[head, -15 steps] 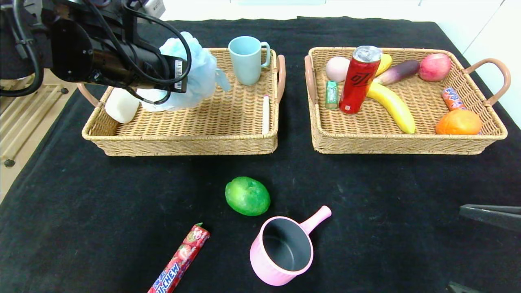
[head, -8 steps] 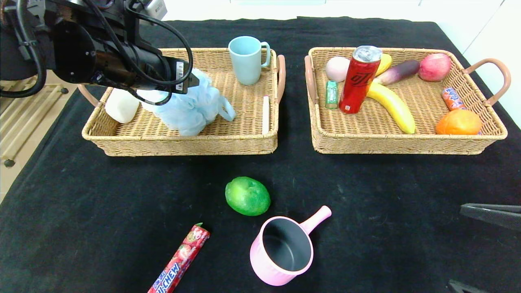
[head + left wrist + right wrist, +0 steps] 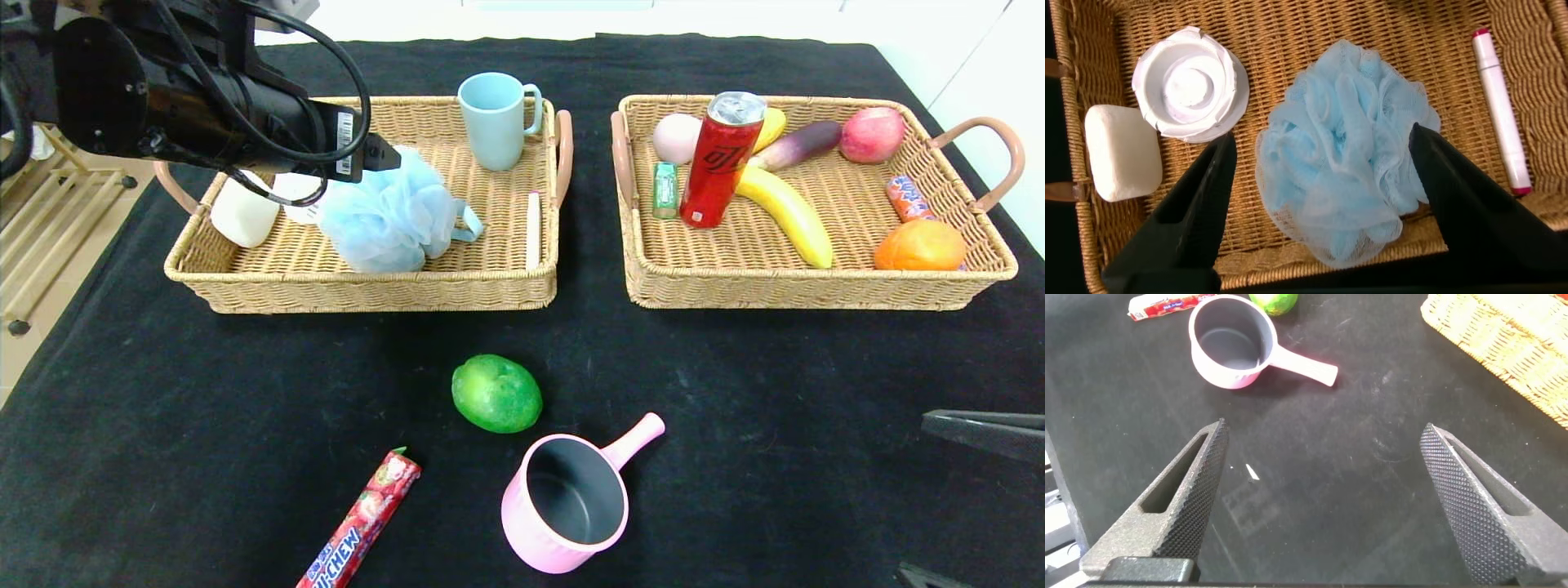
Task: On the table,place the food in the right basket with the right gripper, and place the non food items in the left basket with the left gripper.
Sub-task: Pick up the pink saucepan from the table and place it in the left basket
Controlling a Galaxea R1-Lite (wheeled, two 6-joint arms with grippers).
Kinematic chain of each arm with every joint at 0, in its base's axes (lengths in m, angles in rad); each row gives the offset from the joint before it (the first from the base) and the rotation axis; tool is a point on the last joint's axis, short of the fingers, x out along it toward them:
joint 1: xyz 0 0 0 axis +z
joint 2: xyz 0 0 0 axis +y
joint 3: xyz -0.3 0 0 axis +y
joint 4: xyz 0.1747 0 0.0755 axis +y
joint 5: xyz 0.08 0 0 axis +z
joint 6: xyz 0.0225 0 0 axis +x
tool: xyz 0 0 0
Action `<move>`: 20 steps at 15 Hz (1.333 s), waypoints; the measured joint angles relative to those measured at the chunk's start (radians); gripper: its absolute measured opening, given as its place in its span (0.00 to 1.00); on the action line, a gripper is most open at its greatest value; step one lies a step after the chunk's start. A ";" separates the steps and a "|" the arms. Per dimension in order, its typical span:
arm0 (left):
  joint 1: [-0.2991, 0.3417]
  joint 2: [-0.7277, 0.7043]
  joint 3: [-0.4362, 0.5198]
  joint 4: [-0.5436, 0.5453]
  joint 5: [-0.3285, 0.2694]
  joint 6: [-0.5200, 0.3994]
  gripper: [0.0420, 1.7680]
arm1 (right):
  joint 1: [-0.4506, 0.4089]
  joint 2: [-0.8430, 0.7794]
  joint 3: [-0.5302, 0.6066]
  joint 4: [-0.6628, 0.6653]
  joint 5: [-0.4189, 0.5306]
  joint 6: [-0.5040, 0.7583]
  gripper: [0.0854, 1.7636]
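Note:
A pale blue bath pouf [image 3: 388,216] lies on the floor of the left basket [image 3: 367,287]. My left gripper [image 3: 1321,139] hovers just above it, open, one finger on each side of the pouf [image 3: 1347,155]. On the black cloth near me lie a green fruit [image 3: 496,393], a red Hi-Chew candy stick [image 3: 362,518] and a pink saucepan [image 3: 565,502]. The right basket [image 3: 816,290] holds food. My right gripper [image 3: 1323,429] hangs open and empty over bare cloth at the near right, its finger [image 3: 984,433] just showing in the head view.
The left basket also holds a white soap bar [image 3: 243,214], a white round lid [image 3: 1190,84], a blue mug [image 3: 494,118] and a white marker [image 3: 533,229]. A red can [image 3: 720,159], bananas [image 3: 785,211], an apple [image 3: 872,134] and an orange [image 3: 919,245] fill the right basket.
The left gripper opened and let go of the blue pouf, which dropped onto the left basket's floor. The left arm has drawn back a little. The right arm has not moved.

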 joint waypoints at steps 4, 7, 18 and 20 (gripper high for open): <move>-0.046 -0.066 0.006 0.078 0.003 -0.002 0.91 | 0.001 0.002 0.003 0.001 0.000 0.000 0.97; -0.081 -0.120 0.019 0.126 0.003 -0.003 0.93 | 0.002 0.002 0.003 0.001 0.001 0.000 0.97; -0.275 -0.293 0.231 0.228 -0.003 -0.084 0.96 | 0.003 0.028 0.013 0.001 0.001 -0.009 0.97; -0.330 -0.296 0.262 0.252 -0.008 -0.136 0.96 | 0.005 0.034 0.015 0.000 0.001 -0.008 0.97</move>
